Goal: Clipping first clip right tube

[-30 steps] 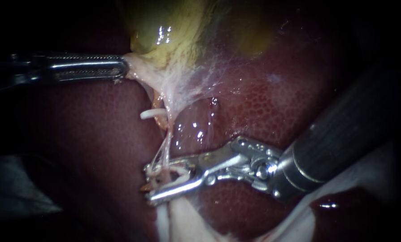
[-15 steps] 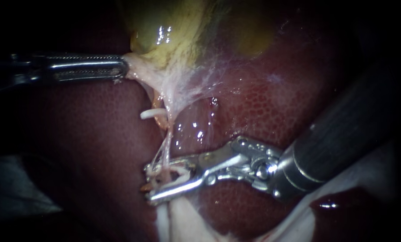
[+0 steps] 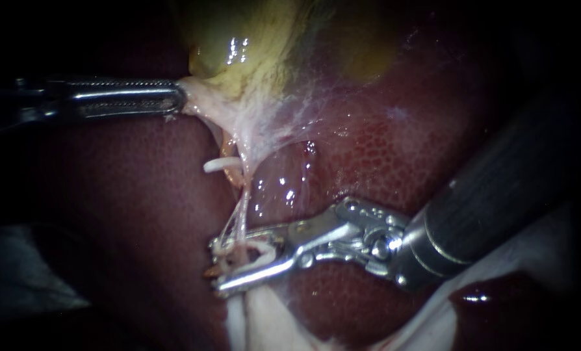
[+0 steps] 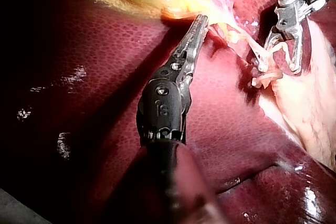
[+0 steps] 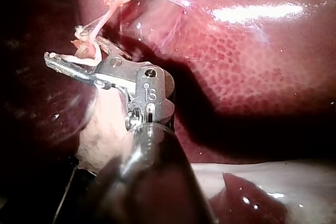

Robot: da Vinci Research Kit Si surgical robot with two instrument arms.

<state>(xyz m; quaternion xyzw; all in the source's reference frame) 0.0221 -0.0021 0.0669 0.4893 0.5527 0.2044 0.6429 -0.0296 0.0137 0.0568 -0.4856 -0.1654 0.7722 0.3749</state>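
Observation:
The yellow gallbladder (image 3: 251, 45) lies at the top of the endoscope view on the dark red liver (image 3: 401, 149). My left instrument (image 3: 173, 101) is shut on the pale tissue at the gallbladder's lower end and holds it stretched; the left wrist view shows the same grip (image 4: 202, 22). A thin pale tube (image 3: 240, 218) runs down from there. My right instrument (image 3: 216, 266) has its jaws apart around the tube's lower part, with a whitish curl between them. The right wrist view shows the pale strands in that gap (image 5: 63, 43).
A short white stub (image 3: 214, 166) sticks out left of the tube, higher up. Pale fatty tissue (image 3: 264, 318) lies under the right instrument's jaws. Wet liver surface (image 3: 284, 188) sits just right of the tube.

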